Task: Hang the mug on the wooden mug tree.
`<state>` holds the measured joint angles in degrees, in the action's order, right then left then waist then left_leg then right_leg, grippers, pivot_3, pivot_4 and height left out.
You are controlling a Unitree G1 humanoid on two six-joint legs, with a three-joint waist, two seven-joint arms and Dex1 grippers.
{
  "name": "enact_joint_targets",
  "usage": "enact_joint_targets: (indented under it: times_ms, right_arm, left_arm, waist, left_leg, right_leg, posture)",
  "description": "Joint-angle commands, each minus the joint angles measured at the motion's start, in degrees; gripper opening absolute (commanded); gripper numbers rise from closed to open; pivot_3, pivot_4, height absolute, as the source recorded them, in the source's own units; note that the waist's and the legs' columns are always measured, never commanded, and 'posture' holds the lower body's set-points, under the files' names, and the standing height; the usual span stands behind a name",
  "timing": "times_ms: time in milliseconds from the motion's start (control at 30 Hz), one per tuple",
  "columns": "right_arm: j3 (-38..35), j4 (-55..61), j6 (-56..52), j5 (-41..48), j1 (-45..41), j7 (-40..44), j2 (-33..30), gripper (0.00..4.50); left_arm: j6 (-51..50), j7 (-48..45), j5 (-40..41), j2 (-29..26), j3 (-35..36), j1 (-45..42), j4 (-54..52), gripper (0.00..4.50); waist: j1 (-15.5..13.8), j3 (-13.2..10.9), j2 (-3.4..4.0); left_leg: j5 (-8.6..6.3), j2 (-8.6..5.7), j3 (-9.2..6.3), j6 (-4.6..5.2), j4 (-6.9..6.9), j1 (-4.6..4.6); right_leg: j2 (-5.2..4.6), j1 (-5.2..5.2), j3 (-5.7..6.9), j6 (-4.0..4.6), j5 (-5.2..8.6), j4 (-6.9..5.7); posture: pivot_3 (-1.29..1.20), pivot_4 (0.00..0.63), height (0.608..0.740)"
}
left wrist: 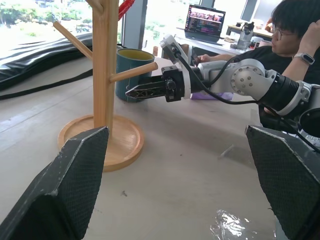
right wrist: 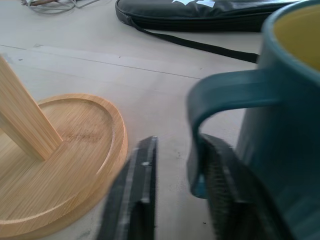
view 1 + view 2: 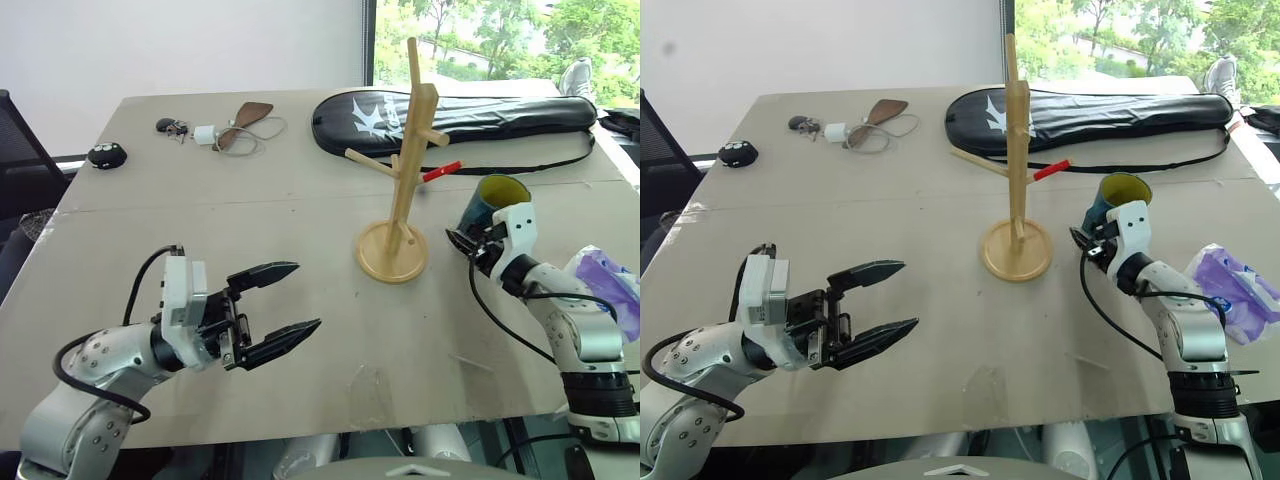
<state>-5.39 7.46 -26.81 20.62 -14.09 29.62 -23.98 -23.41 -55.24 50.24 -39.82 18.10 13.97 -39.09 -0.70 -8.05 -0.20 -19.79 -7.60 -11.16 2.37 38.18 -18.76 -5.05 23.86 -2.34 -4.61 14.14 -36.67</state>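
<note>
Pale grey-beige tabletop (image 3: 300, 200) beside a window carries everything that matters, and on its right-hand part stands the teal-blue mug with a yellow inside (image 3: 497, 202), upright, mouth up, its single side handle (image 2: 220, 100) turned toward the robot's right arm. The right gripper (image 3: 466, 244) has its two black jaws drawn together, and the right wrist view shows them straddling the lower part of that handle loop, one inside the loop and one outside; the handle does not look pinched yet, and actual contact cannot be confirmed. Just beside the mug, toward the robot's left, rises the tall light-wood mug tree on a round disc base (image 3: 397, 195), its pole upright and its pegs angling up and outward; the red-tipped peg (image 3: 441, 171) points toward the mug's side. So the mug lies at the right arm's jaws, and the pegs sit above and to the left of it: the move likely calls for lifting and carrying the handle over a peg tip. The left gripper (image 3: 282, 308), jaws wide apart and holding nothing, hovers well apart from both. A long black zipped bag (image 3: 460, 115) lies behind.
</note>
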Motion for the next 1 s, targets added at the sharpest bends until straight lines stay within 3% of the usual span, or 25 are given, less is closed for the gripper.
enact_joint_targets:
  times_ms: [33,267,533,667,1000]
  right_arm:
    - [-2.68,2.13,2.29,0.93,0.18,1.33,-1.50,0.12]
    - [-7.90,8.88,-0.70,9.93,1.96,12.61,-10.22,0.12]
    - [-9.81,13.20,-12.64,22.01,-8.19,19.67,-21.95,0.12]
    - [-7.87,12.87,-14.47,23.63,-13.15,21.58,-23.59,0.12]
    - [-2.99,10.85,-15.77,23.53,-21.01,28.22,-26.05,0.12]
  left_arm:
    - [0.70,0.17,1.25,-0.36,1.56,1.17,-2.93,4.50]
    - [2.90,0.85,0.21,1.70,-0.82,-2.04,-1.12,4.50]
    - [3.93,0.70,5.25,4.42,-0.46,-5.42,-2.53,4.50]
    - [1.85,3.15,11.95,4.29,0.80,-2.70,-6.23,4.50]
    - [2.18,9.19,14.56,1.89,2.29,4.23,-15.25,4.50]
  waist:
    - [-0.01,0.00,-0.01]
    - [-0.13,-0.06,0.10]
    - [0.12,-0.12,0.15]
    - [-0.10,-0.14,0.04]
    - [-0.23,-0.18,-0.01]
  left_leg:
    - [0.00,0.00,0.02,0.00,0.00,0.00]
    - [0.00,0.00,-0.01,0.00,0.01,-0.05]
    - [-0.01,0.06,0.02,0.00,0.03,-0.05]
    - [-0.01,0.09,-0.01,-0.01,0.00,-0.10]
    - [-0.05,0.09,0.00,0.05,0.00,-0.20]
  right_leg:
    - [0.00,0.00,-0.01,0.00,0.00,0.00]
    - [-0.04,-0.01,0.02,0.00,0.00,0.03]
    - [-0.03,0.00,0.00,0.00,-0.01,0.04]
    - [-0.05,0.00,0.05,0.00,0.00,0.14]
    - [-0.07,-0.01,0.10,-0.01,-0.01,0.32]
  posture:
    - [0.00,0.150,0.740]
    - [0.00,0.150,0.740]
    - [0.00,0.150,0.740]
    - [0.00,0.150,0.740]
    - [0.00,0.150,0.740]
